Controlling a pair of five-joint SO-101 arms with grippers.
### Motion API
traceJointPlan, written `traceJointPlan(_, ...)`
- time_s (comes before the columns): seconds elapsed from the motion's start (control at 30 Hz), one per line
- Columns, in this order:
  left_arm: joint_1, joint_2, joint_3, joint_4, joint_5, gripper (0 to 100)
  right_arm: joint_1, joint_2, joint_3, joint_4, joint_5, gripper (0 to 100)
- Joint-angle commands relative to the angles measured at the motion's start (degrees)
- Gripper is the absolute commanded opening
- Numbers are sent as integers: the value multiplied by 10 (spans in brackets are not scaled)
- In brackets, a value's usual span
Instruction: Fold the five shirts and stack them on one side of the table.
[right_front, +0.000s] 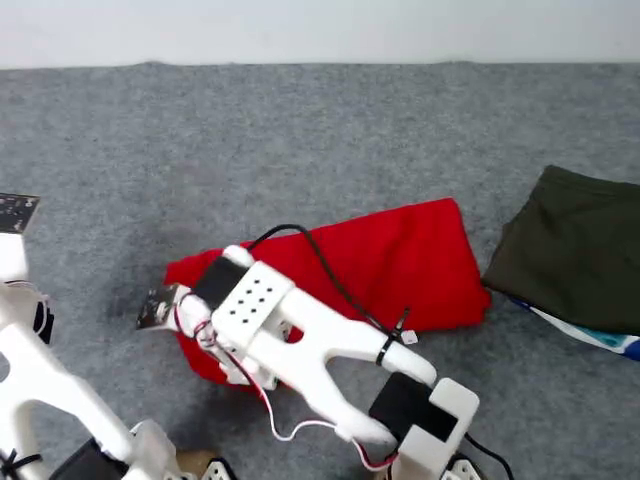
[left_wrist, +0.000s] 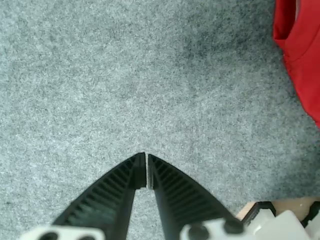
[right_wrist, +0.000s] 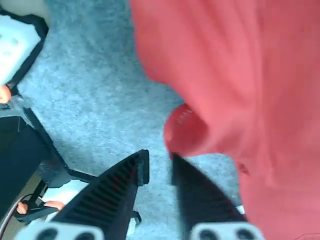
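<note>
A red shirt (right_front: 385, 265) lies folded in a long band across the middle of the grey table. My right gripper (right_wrist: 159, 162) hangs over its left end (right_front: 205, 340), jaws a narrow gap apart with grey cloth showing between them. A rolled red hem (right_wrist: 185, 131) sits just past the fingertips. My left gripper (left_wrist: 146, 162) is shut and empty over bare table, with the red shirt's edge (left_wrist: 300, 55) off to one side. At the table's right edge a dark green folded shirt (right_front: 575, 250) tops a stack, and a white-and-blue shirt (right_front: 600, 338) peeks out beneath it.
The grey felt tabletop (right_front: 250, 130) stretches open at the back and left. My left arm (right_front: 30, 370) stands at the near left corner. The right arm's base (right_front: 430, 420) and its cables sit at the near edge.
</note>
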Motion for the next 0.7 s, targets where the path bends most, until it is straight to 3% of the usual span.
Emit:
traceJointPlan(0.0,3,-19,-7,-9,-4,15,-15,-29,14,7,-17,217)
traceJointPlan(0.33,3,-19,-6,-9,-4,15,24,99,61,-136,-21,213)
traceJointPlan(0.5,3,-19,-5,-10,-4,15,56,146,61,-167,19,96)
traceJointPlan(0.67,4,-18,-4,-16,-4,15,78,166,61,-171,40,45)
